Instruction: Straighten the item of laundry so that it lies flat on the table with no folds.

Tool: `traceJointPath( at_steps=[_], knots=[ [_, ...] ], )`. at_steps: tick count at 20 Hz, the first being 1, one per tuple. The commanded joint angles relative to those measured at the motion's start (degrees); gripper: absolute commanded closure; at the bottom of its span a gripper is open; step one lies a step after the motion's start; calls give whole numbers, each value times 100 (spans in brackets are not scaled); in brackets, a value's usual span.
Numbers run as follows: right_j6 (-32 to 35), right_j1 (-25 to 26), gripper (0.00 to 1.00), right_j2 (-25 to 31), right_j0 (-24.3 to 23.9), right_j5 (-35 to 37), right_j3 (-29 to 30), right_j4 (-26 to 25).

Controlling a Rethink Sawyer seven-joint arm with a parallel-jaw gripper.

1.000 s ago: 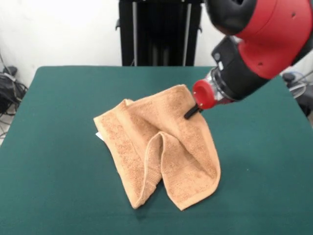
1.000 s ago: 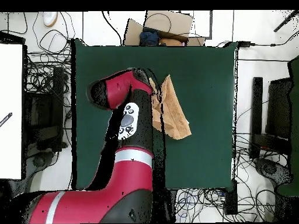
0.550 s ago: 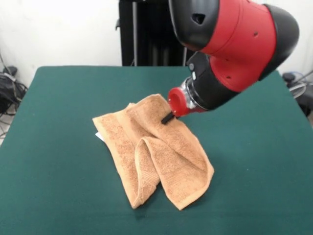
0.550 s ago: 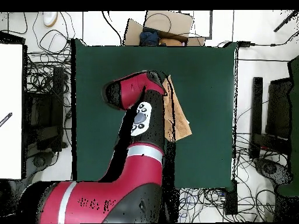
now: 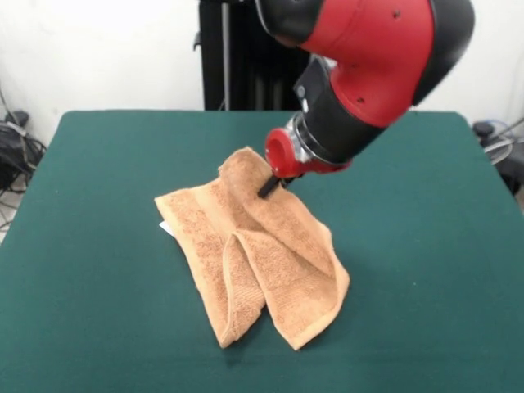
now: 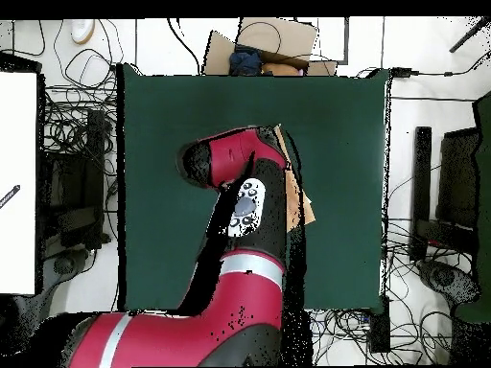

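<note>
While the towel [image 5: 258, 250] lies folded on the table [image 5: 90, 246], the gripper [image 5: 268, 186] pinches its raised far corner.

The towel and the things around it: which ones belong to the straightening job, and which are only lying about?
Belong to the job:
towel, still folded
table
pincer, at the towel's far corner

Only lying about:
cardboard box beyond the table
cables on the floor
white board beside the table
</note>
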Motion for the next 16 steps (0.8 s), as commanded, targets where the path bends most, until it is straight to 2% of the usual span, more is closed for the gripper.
traceJointPath(
  at_steps=[1,8,13,16],
  knots=[
    [866,-283,100,185,13,-243,840,112],
    [1036,-897,100,-26,384,-433,1545,-58],
    [1180,-1068,100,-109,623,-439,1687,-64],
    [1281,-999,100,-194,766,-424,1627,-130]
  ],
)
